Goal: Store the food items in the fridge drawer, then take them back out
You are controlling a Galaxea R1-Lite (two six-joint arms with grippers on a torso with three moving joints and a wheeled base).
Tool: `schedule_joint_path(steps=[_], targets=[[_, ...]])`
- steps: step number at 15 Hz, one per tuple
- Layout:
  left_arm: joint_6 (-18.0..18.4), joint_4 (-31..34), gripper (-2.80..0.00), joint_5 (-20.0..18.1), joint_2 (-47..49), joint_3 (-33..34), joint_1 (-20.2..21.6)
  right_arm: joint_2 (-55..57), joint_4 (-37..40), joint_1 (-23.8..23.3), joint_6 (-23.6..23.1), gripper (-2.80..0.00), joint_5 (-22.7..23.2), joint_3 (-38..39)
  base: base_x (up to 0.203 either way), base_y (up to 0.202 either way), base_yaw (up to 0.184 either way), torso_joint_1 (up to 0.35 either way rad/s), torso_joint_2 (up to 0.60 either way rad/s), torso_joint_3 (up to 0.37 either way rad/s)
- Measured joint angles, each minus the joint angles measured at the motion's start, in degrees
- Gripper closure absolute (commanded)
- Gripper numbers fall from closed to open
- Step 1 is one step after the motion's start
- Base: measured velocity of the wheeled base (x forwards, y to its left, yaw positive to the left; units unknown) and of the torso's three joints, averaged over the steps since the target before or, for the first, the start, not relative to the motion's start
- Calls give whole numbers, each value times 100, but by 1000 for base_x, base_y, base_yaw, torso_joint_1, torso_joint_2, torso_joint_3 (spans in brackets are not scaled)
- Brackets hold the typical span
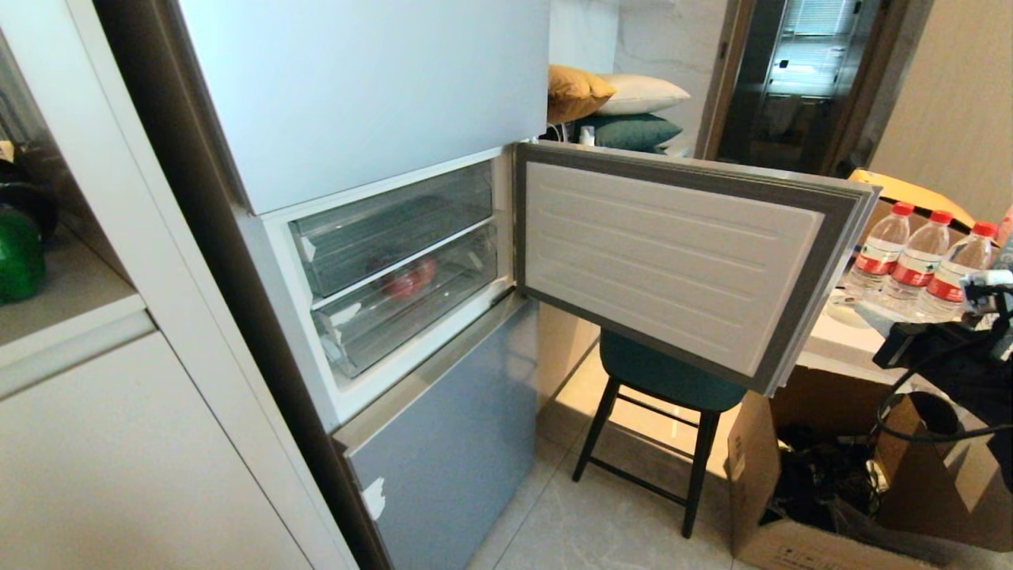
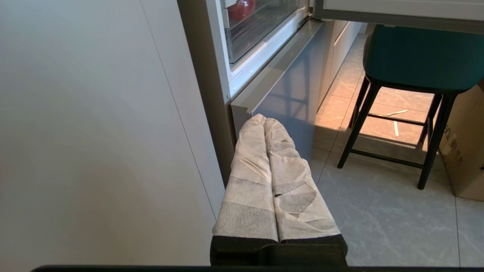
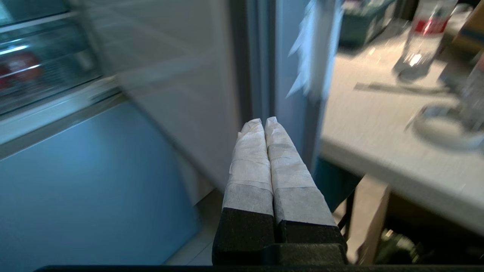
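Observation:
The fridge's middle compartment stands open with two clear plastic drawers pushed in, an upper one (image 1: pixel 332 229) and a lower one (image 1: pixel 348 317). A red rounded thing (image 1: pixel 407 277) lies in the lower drawer (image 2: pixel 234 41). A glossy green item (image 1: pixel 17 253), seemingly the bell pepper, sits on the shelf at the far left, cut off by the edge. My right arm (image 1: pixel 950 356) is at the far right by the table; the right gripper (image 3: pixel 263 121) is shut and empty, facing the open door's edge. My left gripper (image 2: pixel 264 119) is shut and empty, low beside the fridge's lower panel.
The open fridge door (image 1: pixel 673 261) swings out to the right over a teal stool (image 1: pixel 665 380). Three water bottles (image 1: pixel 918 261) stand on a white table (image 1: pixel 839 340). An open cardboard box (image 1: pixel 760 491) sits on the floor below it. White cabinets (image 1: pixel 119 459) fill the left.

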Motion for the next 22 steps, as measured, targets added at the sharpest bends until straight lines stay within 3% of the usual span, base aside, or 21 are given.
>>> schedule_joint_path(steps=[7,10,13,16,19,22], targets=[[-263,-18,0,38,0,0,-2,-2218,-1,-1,102,0,104,2056,0,0,0,0,0,0],[-373,-20,0,44,0,0,-2,-3595,584,-17,106,0,76,2521,0,0,0,0,0,0],[-375,-22,0,44,0,0,-2,-5212,2212,-32,101,0,-204,2469,0,0,0,0,0,0],[-374,-23,0,46,0,0,-2,-6885,4839,-39,30,0,-387,2082,0,0,0,0,0,0],[-374,-21,0,44,0,0,-2,-8322,7185,-39,-533,0,-449,2266,0,0,0,0,0,0],[-377,-23,0,46,0,0,-2,-9363,8166,41,-1070,0,-475,2932,0,0,0,0,0,0]])
